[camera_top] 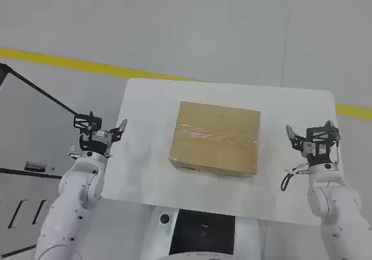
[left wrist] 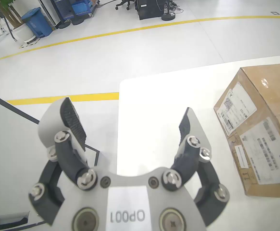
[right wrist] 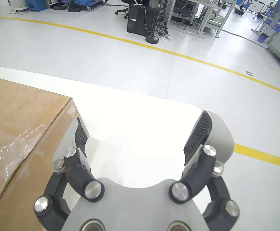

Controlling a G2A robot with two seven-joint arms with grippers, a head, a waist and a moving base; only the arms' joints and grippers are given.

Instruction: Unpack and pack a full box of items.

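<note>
A box (camera_top: 215, 138), taped shut with its contents hidden, sits at the middle of the table (camera_top: 153, 107). The left gripper (camera_top: 100, 125) and right gripper (camera_top: 310, 132) hover at opposite table edges, fingers spread wide, holding nothing.

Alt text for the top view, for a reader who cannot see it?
A closed, taped cardboard box sits in the middle of a white table. The left gripper and right gripper are open either side of it, holding nothing.
</note>
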